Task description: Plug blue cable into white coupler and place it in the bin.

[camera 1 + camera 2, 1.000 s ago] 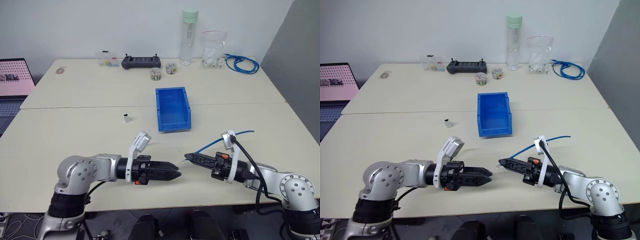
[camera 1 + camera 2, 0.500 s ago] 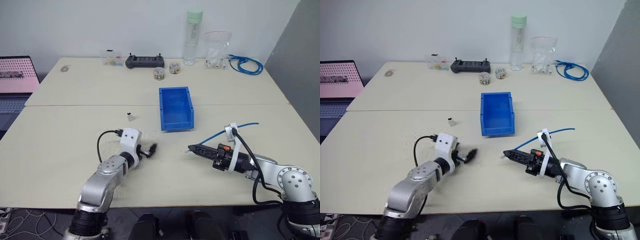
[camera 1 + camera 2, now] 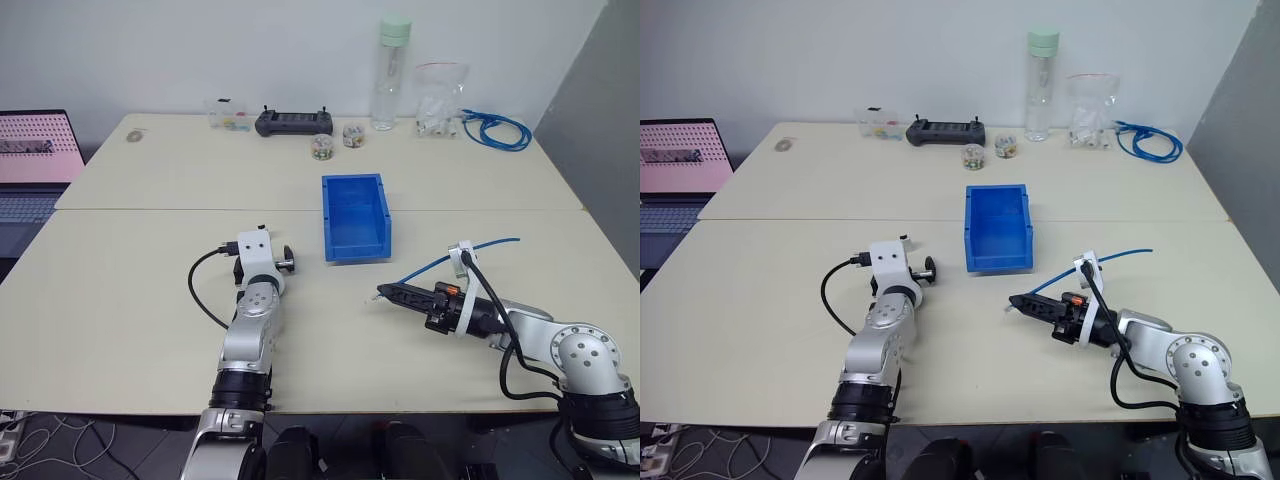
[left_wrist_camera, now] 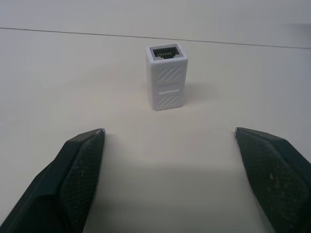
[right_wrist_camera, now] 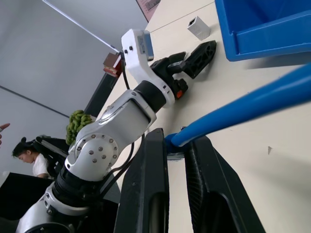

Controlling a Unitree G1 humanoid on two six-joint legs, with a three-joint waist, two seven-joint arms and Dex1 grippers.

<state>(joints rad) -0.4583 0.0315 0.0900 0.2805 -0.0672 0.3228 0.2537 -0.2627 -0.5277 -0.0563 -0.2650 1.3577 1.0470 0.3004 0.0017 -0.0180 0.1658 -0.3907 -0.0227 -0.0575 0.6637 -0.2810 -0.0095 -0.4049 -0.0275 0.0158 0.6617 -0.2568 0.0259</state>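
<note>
— What carries everything?
— A pale tabletop (image 3: 140, 300) with a seam across its middle.
— And what lies on it?
— The bin (image 3: 356, 216) sits near the centre, by the seam. The white coupler (image 4: 166, 77) stands upright on bare surface. Along the far edge: a black controller (image 3: 294, 122), a tall bottle (image 3: 390, 72), a clear bag (image 3: 439, 100), and a coiled blue cable (image 3: 497, 130) toward the far right corner.

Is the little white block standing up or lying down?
Standing up. The white coupler rests on one end on the table, its dark socket facing upward.
</note>
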